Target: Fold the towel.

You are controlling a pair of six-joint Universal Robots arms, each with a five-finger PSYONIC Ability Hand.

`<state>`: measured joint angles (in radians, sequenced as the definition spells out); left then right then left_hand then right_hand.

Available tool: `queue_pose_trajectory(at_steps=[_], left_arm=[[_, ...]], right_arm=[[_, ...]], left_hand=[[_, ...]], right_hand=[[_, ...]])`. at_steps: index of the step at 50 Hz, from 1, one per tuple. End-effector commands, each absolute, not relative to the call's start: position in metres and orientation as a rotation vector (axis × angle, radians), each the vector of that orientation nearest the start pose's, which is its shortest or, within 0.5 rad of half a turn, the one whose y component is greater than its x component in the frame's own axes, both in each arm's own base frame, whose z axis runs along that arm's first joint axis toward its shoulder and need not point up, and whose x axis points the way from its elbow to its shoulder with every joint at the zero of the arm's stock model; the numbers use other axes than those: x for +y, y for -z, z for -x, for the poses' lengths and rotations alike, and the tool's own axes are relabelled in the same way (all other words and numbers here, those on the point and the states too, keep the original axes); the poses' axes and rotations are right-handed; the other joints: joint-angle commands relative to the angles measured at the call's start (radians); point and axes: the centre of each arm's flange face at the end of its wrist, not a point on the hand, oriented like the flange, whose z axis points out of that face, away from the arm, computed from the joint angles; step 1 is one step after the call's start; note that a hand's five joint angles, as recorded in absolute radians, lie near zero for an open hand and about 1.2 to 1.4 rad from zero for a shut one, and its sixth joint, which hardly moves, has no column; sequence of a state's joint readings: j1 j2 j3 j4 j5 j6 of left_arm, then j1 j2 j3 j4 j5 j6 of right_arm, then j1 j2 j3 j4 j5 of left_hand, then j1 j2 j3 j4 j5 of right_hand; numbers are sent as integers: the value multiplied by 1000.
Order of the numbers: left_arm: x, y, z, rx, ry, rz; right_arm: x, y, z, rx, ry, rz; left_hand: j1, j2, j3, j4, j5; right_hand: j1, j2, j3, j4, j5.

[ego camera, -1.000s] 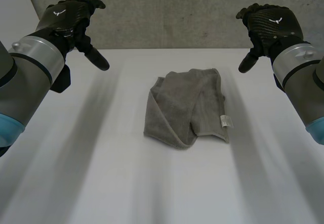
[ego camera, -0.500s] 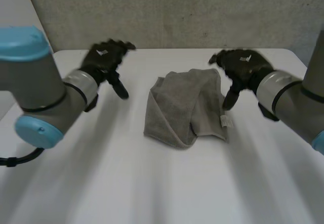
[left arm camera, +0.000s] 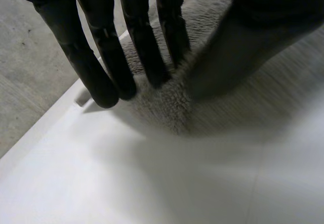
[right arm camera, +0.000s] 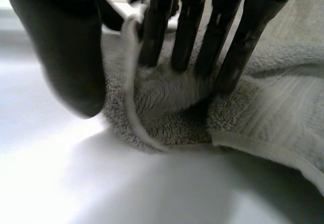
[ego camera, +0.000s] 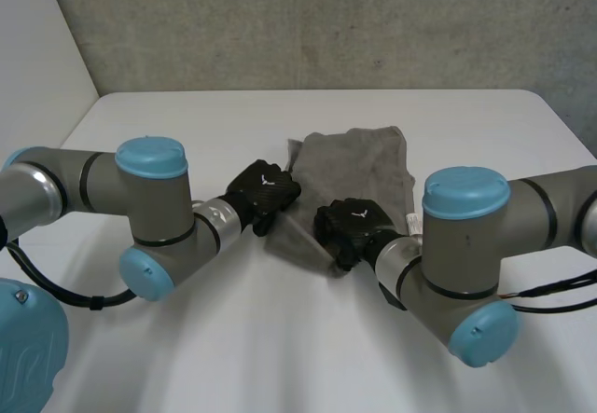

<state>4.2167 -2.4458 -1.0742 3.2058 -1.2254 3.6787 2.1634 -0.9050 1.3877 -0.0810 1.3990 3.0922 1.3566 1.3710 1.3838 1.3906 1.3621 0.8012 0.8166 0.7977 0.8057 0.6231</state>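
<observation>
Wide white desk (ego camera: pixel 187 357) out front, rough grey wall (ego camera: pixel 326 21) behind it, and both arms are swung in low across the surface. The left arm (ego camera: pixel 140 208) reaches in from its side with its blue cap up, and the right arm (ego camera: pixel 466 236) is bent in from the other side. Between them, at the middle of the desk, lies the grey towel (ego camera: pixel 359 161), loosely bunched, with its far part spread flat toward the wall. Now the left hand (ego camera: pixel 264 189): it is down at the towel's near left edge. In the left wrist view, that hand (left arm camera: pixel 81 57) has straight fingers, their tips planted right where the fluffy towel (left arm camera: pixel 167 107) meets the desk, and the thumb rides above the cloth. It is closing on the towel's edge. The right hand (ego camera: pixel 350 227) sits just beside it on the near edge. In the right wrist view, that hand (right arm camera: pixel 187 27) drives straight fingers down into the towel (right arm camera: pixel 263 107). The hem curls up between fingers and thumb, but the thumb stands apart from it, so this hand is released. A small white label (ego camera: pixel 411 220) peeks out at the towel's near right corner, beside the right arm.
</observation>
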Motion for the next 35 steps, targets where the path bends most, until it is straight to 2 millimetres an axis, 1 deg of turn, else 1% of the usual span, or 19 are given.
queue_pose_trajectory(at_steps=[1, 3, 4, 6, 7, 8, 9, 11, 17, 19, 20, 22, 23, 26, 27, 28, 29, 30, 35], left_arm=[[-308, -143, 356, 2164, 2054, -1622], [-301, -160, 354, 2151, 2083, -1612], [-301, -160, 354, 2151, 2084, -1612], [-295, -169, 352, 2155, 2094, -1605], [-288, -179, 348, 2159, 2111, -1595], [-280, -191, 344, 2165, 2131, -1575], [-280, -192, 344, 2165, 2132, -1575], [-262, -209, 333, 2206, 2157, -1537], [-232, -220, 317, 2347, 2154, -1469], [-207, -232, 305, 2445, 2183, -1400], [-207, -232, 305, 2445, 2183, -1399], [-183, -241, 297, 2562, 2218, -1319], [-183, -241, 297, 2562, 2218, -1318], [-162, -254, 291, 2645, 2284, -1261], [-153, -259, 289, 2669, 2316, -1246], [-153, -259, 289, 2669, 2317, -1246], [-147, -261, 288, 2688, 2336, -1230], [-143, -262, 286, 2695, 2344, -1228], [-143, -256, 287, 2700, 2331, -1234]], right_arm=[[-251, -129, -343, 2146, 1443, 862], [-254, -140, -341, 2137, 1479, 844], [-254, -140, -341, 2137, 1479, 844], [-249, -166, -338, 2079, 1529, 841], [-249, -166, -338, 2079, 1529, 841], [-245, -178, -335, 2059, 1548, 840], [-245, -178, -335, 2058, 1548, 840], [-235, -196, -330, 2017, 1577, 872], [-223, -219, -314, 2000, 1578, 1001], [-220, -235, -298, 2026, 1584, 1055], [-220, -235, -297, 2026, 1584, 1055], [-212, -250, -287, 2026, 1596, 1116], [-212, -250, -287, 2026, 1596, 1117], [-208, -255, -281, 2036, 1604, 1148], [-207, -254, -279, 2045, 1608, 1154], [-207, -254, -279, 2045, 1608, 1154], [-209, -253, -276, 2062, 1611, 1148], [-209, -249, -274, 2085, 1591, 1150], [-203, -233, -269, 2122, 1534, 1221]], left_hand=[[40, 25, 12, 6, -140], [40, 25, 12, 6, -140], [40, 25, 12, 6, -140], [40, 25, 12, 6, -140], [40, 25, 12, 6, -140], [40, 25, 12, 6, -140], [40, 25, 12, 6, -140], [40, 25, 12, 6, -140], [40, 25, 12, 6, -140], [40, 25, 12, 6, -140], [40, 25, 12, 6, -140], [40, 25, 12, 6, -140], [40, 25, 12, 6, -140], [40, 25, 12, 6, -140], [40, 25, 12, 6, -140], [40, 25, 12, 6, -140], [40, 25, 12, 6, -140], [40, 25, 12, 6, -140], [-30, -45, -57, -64, -210]], right_hand=[[595, 580, 599, 591, 599], [595, 580, 599, 591, 599], [595, 580, 599, 591, 599], [595, 580, 599, 591, 599], [595, 580, 599, 591, 599], [595, 580, 599, 591, 599], [595, 580, 599, 591, 599], [595, 580, 599, 591, 599], [595, 580, 599, 591, 599], [595, 580, 599, 591, 599], [595, 580, 599, 591, 599], [595, 580, 599, 591, 599], [595, 580, 599, 591, 599], [595, 580, 599, 591, 599], [273, 258, 277, 269, 277], [270, 255, 274, 266, 274], [-224, -239, -220, -228, -220], [-441, -456, -438, -446, -437], [-437, -453, -434, -442, -434]])
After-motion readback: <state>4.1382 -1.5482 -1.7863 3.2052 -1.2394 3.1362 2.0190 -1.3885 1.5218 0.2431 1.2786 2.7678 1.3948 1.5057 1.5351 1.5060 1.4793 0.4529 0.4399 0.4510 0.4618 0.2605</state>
